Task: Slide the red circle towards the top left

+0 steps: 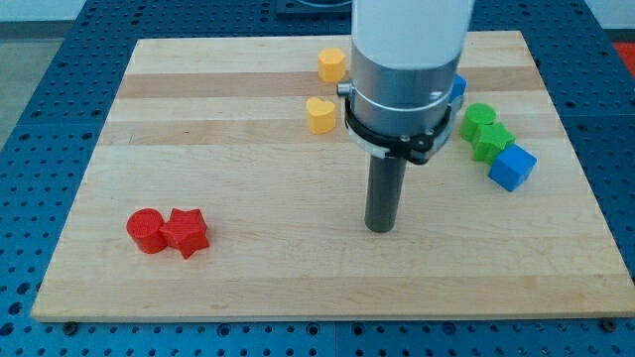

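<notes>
Camera view: your tip (380, 228) stands mid-worktop, well apart from the red circle (147, 231).
You have no jaws here, only the rod, touching no block. Red circle sits near the worktop's (248, 288) lower left, touching the red star (186, 233) on its right. Yellow hexagon (331, 64) and yellow heart (319, 115) lie toward the top; green blocks (485, 131) and blue cube (512, 167) at right, another blue block (458, 89) partly hidden behind the arm.

A robotics lab bench: wooden board (248, 268) atop blue perforated table (40, 59).
</notes>
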Action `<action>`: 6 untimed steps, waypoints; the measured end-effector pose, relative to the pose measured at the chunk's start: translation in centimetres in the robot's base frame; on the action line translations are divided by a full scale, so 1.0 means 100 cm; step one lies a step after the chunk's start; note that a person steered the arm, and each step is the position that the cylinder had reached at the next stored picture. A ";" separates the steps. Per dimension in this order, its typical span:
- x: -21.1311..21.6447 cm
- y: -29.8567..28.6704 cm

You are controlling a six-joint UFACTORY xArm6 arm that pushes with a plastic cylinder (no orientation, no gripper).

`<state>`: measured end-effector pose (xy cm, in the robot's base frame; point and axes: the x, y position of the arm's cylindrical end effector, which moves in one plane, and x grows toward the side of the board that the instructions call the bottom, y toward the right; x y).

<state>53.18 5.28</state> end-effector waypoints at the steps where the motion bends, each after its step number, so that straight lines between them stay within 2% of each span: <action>1: 0.007 0.000; 3: 0.025 -0.002; 4: 0.051 0.048; 5: 0.067 0.138; 6: 0.050 0.197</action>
